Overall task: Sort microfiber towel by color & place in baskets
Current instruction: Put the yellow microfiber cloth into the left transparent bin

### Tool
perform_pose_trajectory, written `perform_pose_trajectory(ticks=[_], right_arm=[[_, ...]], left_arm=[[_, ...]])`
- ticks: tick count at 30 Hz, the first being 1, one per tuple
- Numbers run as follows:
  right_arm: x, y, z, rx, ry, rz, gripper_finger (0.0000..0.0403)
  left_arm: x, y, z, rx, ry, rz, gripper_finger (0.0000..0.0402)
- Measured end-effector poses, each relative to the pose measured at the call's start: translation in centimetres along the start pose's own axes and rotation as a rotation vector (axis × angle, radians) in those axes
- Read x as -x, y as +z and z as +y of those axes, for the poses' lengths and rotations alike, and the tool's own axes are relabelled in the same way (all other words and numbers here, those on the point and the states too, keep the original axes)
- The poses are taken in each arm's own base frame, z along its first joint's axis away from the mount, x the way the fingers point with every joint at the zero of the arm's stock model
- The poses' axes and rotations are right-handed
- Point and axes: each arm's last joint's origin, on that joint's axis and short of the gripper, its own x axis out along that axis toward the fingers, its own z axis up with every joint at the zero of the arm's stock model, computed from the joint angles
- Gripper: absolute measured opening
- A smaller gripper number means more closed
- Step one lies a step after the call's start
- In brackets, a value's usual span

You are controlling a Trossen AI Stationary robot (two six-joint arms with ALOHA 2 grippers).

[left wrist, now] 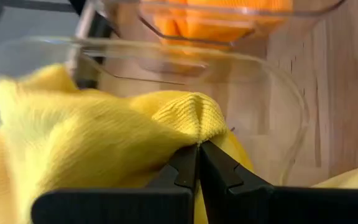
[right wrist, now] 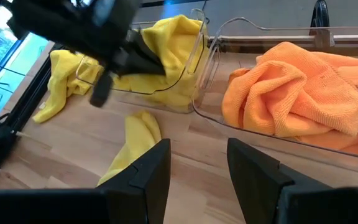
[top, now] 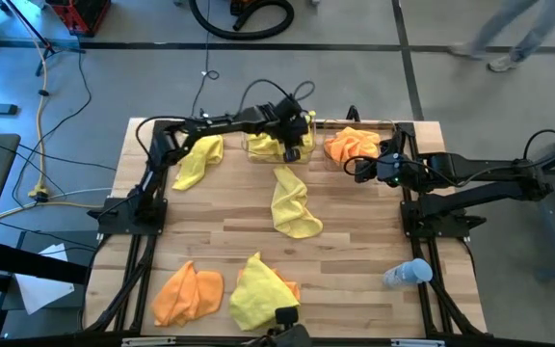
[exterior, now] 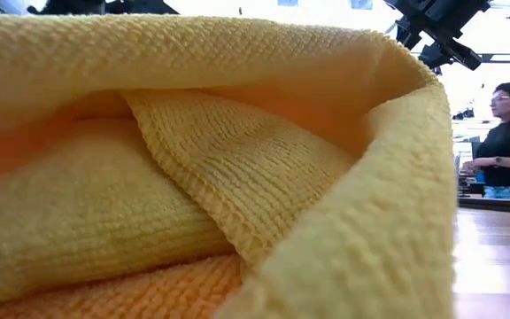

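Note:
My left gripper [top: 292, 149] reaches into the left clear basket [top: 253, 145], shut on a yellow towel [left wrist: 104, 137]. The right clear basket [right wrist: 229, 124] beside it holds orange towels [right wrist: 297, 93]. My right gripper [right wrist: 197, 168] hovers open and empty by that basket's near side. Loose yellow towels lie at the far left [top: 200, 159], in the table's middle [top: 292, 207] and at the near edge [top: 258, 289], the last beside an orange towel [top: 186, 294]. The low view is filled by a yellow towel [exterior: 193, 177] close to the camera. My left gripper pinches a raised fold [left wrist: 199, 121] of the yellow towel between its two fingertips. The fingers slant down from above into the basket. The rest of the towel bunches below and around the fingers, inside the basket's walls [left wrist: 278, 93].
A small clear plastic bottle [top: 408, 273] lies near the table's right near corner. Bare wood shows between the middle towel and the right arm's base. A person [exterior: 503, 133] stands beyond the table in the low view.

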Motion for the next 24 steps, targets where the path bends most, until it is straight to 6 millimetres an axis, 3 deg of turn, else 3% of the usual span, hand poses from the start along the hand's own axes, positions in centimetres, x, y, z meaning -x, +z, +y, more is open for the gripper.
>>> perform_pose_trajectory(ticks=[3,7,16,24], right_arm=[[0.0,0.0,0.0,0.0,0.0,0.0,0.0154],[0.0,0.0,0.0,0.0,0.0,0.0,0.0154],[0.0,0.0,0.0,0.0,0.0,0.001,0.0154],[0.0,0.0,0.0,0.003,-0.003,0.004,0.0154]], left_arm=[[-1.2,-0.5,-0.3,0.023,-0.007,0.023,0.0],[-1.2,-0.5,-0.2,0.057,0.015,0.027,0.0001],[1.8,0.9,0.1,0.154,0.066,-0.03,0.0055],[5.7,1.9,-0.2,0.11,0.068,-0.042,0.0103]])
